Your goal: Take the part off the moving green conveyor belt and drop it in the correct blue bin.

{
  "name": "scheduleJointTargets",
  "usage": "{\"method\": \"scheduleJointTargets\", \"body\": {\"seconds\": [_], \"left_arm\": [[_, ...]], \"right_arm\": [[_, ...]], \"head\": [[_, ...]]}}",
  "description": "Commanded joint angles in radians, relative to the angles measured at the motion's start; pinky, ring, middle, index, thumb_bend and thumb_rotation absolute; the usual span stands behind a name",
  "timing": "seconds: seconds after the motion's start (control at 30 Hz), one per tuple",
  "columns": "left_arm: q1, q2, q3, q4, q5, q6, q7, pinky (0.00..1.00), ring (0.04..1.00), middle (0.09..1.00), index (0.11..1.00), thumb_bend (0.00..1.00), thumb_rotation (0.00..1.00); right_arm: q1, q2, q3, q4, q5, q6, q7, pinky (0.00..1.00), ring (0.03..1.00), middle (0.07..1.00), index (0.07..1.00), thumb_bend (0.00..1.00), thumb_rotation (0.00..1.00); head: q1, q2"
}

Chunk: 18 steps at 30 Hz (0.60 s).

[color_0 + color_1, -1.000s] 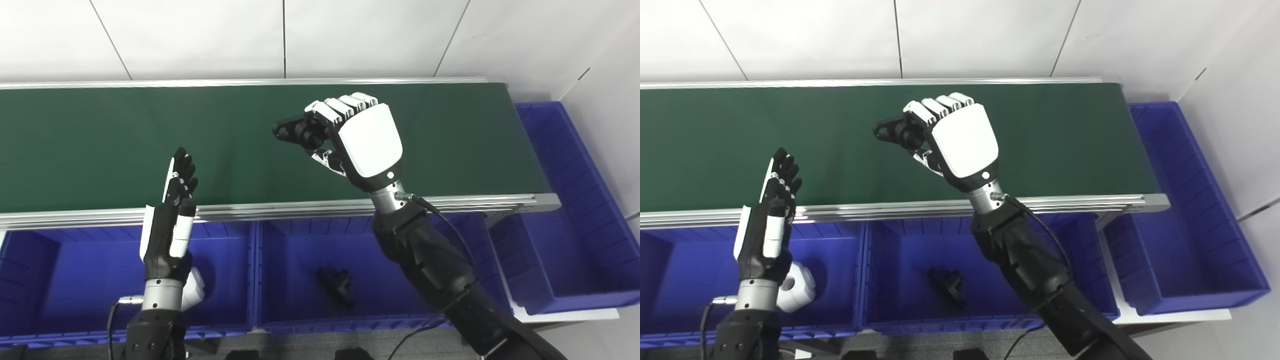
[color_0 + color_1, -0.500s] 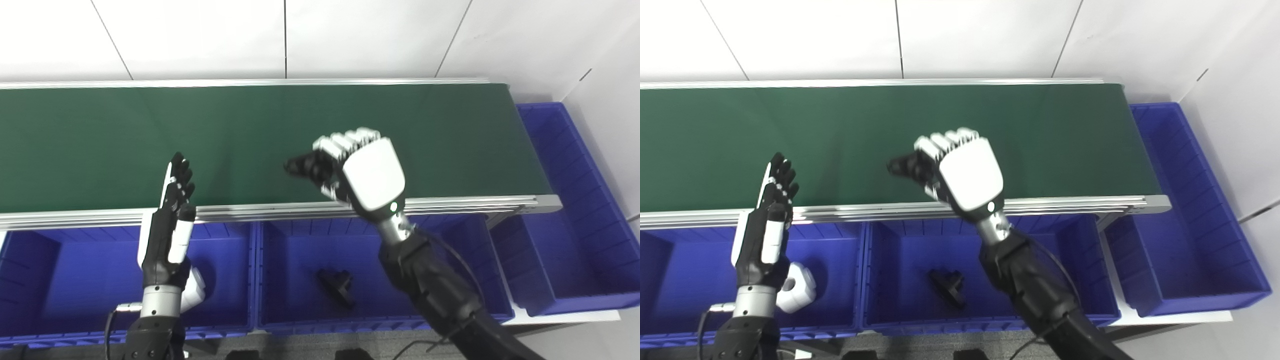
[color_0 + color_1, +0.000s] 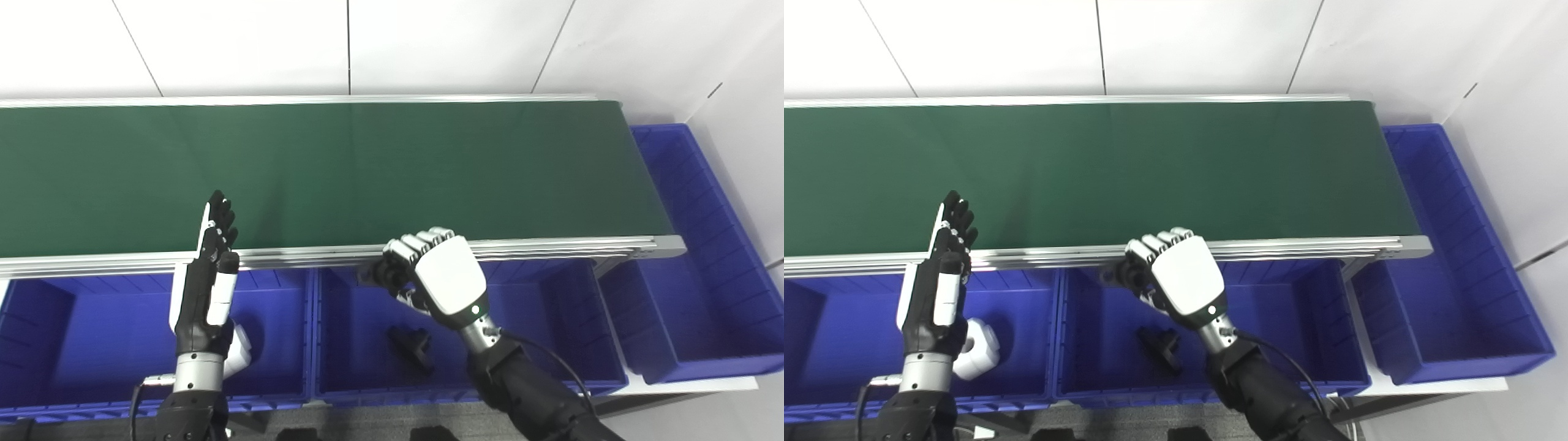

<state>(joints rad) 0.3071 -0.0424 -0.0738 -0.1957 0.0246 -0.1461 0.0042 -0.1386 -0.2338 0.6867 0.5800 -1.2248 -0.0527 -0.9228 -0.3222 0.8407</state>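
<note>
Black part [image 3: 375, 274] — clasped in right robot hand [image 3: 436, 278], above middle bin [image 3: 551, 294]

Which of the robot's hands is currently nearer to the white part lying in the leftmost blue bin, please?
Left. The left hand is raised, open, right beside the white part, its wrist partly covering it. The right hand is over the middle bin, shut on a black part.

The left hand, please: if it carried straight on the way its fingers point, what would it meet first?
Probably the green conveyor belt: the open left hand points up and away over the silver front rail. Depth is unclear, so it might clear the belt.
</note>
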Motion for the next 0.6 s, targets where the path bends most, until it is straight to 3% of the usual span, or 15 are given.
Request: {"method": "scheduleJointTargets", "body": {"seconds": [0.0,0.23,0.3,0.37,0.47,0.5,0.53,0.57], "left_arm": [[-0.008,-0.006,-0.001,-0.019,0.004,-0.039,0.005,1.0,1.0,1.0,1.0,0.66,0.92],[-0.005,-0.012,-0.001,-0.019,0.011,-0.046,0.007,1.0,1.0,1.0,1.0,0.66,0.94],[-0.004,-0.013,-0.002,-0.021,0.02,-0.045,0.009,1.0,1.0,1.0,1.0,0.67,0.95],[-0.004,-0.012,-0.001,-0.019,0.023,-0.048,0.01,1.0,1.0,1.0,1.0,0.67,0.95],[-0.005,-0.011,0.0,-0.016,0.015,-0.047,0.005,1.0,1.0,1.0,1.0,0.68,0.95],[-0.005,-0.011,0.001,-0.016,0.014,-0.046,0.005,1.0,1.0,1.0,1.0,0.68,0.95],[-0.005,-0.011,0.0,-0.016,0.017,-0.045,0.005,1.0,1.0,1.0,1.0,0.68,0.95],[-0.005,-0.011,0.0,-0.017,0.018,-0.045,0.006,1.0,1.0,1.0,1.0,0.68,0.95]], "right_arm": [[-0.014,-0.004,0.005,-0.007,0.024,-0.044,-0.033,0.21,0.247,0.386,0.502,0.52,0.0],[-0.019,-0.005,0.031,0.055,0.06,-0.057,-0.005,0.22,0.254,0.384,0.499,0.52,0.0],[-0.021,-0.004,0.036,0.073,0.067,-0.062,-0.005,0.23,0.251,0.451,0.484,0.53,0.0],[-0.019,0.0,0.033,0.089,0.088,-0.059,0.022,0.23,0.247,0.465,0.48,0.53,0.0],[-0.01,0.009,0.019,0.092,0.111,0.002,0.124,0.28,0.309,0.474,0.488,0.53,0.01],[-0.008,0.012,0.013,0.095,0.117,0.012,0.137,0.36,0.392,0.533,0.603,0.73,0.23],[-0.003,0.015,0.004,0.088,0.122,0.034,0.161,0.4,0.435,0.564,0.663,0.83,0.34],[0.001,0.016,-0.002,0.082,0.126,0.051,0.18,0.55,0.589,0.695,0.777,0.93,0.5]], "head": [[0.001,0.001],[0.01,-0.004],[0.011,-0.004],[0.012,-0.004],[0.013,-0.005],[0.013,-0.005],[0.013,-0.005],[0.013,-0.005]]}}
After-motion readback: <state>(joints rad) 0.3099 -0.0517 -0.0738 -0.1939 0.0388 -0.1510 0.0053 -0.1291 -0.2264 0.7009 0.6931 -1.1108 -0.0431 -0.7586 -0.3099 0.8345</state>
